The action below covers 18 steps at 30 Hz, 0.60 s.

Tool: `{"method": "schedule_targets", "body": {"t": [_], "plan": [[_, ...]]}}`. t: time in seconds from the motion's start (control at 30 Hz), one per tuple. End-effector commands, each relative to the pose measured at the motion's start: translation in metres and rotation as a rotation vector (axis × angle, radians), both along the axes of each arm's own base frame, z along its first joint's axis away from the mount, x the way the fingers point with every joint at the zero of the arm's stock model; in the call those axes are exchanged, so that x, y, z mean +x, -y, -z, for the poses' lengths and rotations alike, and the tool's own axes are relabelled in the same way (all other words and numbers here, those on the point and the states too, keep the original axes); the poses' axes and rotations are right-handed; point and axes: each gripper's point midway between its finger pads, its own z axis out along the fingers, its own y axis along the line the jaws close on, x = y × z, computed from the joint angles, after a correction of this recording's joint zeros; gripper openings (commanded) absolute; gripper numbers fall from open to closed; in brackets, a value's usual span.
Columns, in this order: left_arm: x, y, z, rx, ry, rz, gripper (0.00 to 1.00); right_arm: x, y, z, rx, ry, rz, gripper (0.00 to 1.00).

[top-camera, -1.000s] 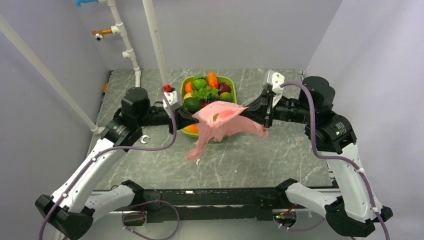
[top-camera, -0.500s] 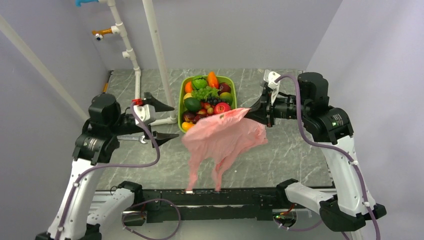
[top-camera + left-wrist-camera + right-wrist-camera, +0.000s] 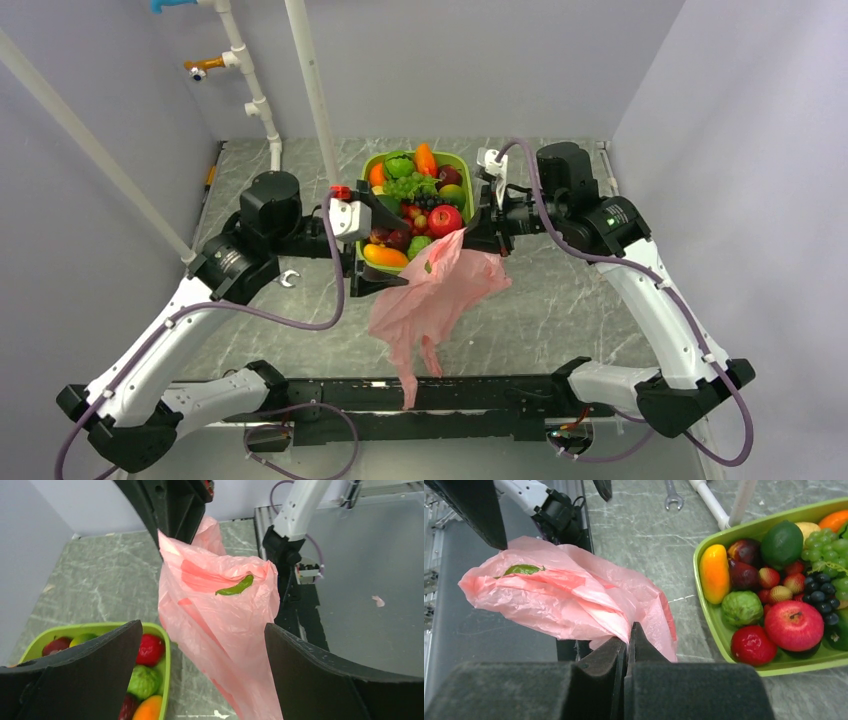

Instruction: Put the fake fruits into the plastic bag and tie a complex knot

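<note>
Left gripper point(image 3: 202, 626) let go of the bag point(image 3: 435, 295) within the last second. It was pinching the bag's left edge, swung out left with jaws apart, and is now back in beside the bag. Jaws are spread wide with nothing gripped. From the left wrist view the bag hangs ahead of the gap and touches neither finger.

Right gripper point(image 3: 628, 632) has shifted left toward the tray point(image 3: 698, 575) and stays clamped tight on a pinch of pink film at the bag's upper edge.

Bag is no longer stretched between two arms. It dangles from the right gripper only, slack and crumpled, long end trailing down toward the near edge of the table point(image 3: 560, 300). Top of the bag sits just beside the tray's near end, right of the left gripper.

Small green piece point(image 3: 235, 586) lies at a fold near the bag's top; can't tell if it's inside or on the film.

Fruits point(image 3: 425, 190) sit heaped in the tray, red apple point(image 3: 794, 625) and green grapes point(image 3: 824, 545) among them. Tray hasn't moved.

Wrench point(image 3: 672, 500) lies on the table left of the tray, well apart from the bag.
</note>
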Motion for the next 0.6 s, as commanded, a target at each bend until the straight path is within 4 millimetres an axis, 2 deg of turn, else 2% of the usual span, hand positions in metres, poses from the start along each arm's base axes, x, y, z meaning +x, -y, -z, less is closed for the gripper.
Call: {"method": "schedule_targets", "body": {"t": [0.0,0.07,0.13,0.2,0.27,0.37,0.43,0.47,0.53,0.57], "plan": [[0.012,-0.018,-0.012,-0.046,0.023,-0.152,0.99,0.014,0.000,0.003,-0.009,0.008,0.074,0.00],[0.013,-0.026,-0.013,-0.067,-0.008,-0.196,0.99,0.020,0.001,0.013,-0.029,-0.019,0.106,0.00],[0.006,-0.028,-0.009,-0.072,-0.030,-0.173,0.99,0.026,-0.001,0.020,-0.036,-0.033,0.128,0.00],[-0.001,-0.022,0.004,-0.048,-0.014,-0.126,0.99,0.031,-0.005,0.024,-0.031,-0.041,0.126,0.00],[0.001,-0.011,0.019,-0.013,0.020,-0.140,1.00,0.032,-0.012,0.024,-0.010,-0.047,0.091,0.00],[0.023,0.003,0.025,0.005,0.033,-0.228,0.99,0.029,-0.023,0.023,0.001,-0.037,0.042,0.00],[0.041,0.011,0.031,0.043,0.031,-0.290,0.99,0.020,-0.029,0.020,0.014,-0.027,-0.012,0.00],[0.057,0.013,0.042,0.083,0.015,-0.360,0.99,0.013,-0.032,0.019,0.026,-0.024,-0.052,0.00],[0.072,0.012,0.053,0.135,-0.007,-0.426,0.99,0.004,-0.032,0.019,0.032,-0.015,-0.088,0.00],[0.075,0.011,0.057,0.151,-0.024,-0.439,0.92,0.003,-0.031,0.021,0.027,-0.015,-0.086,0.00]]}}
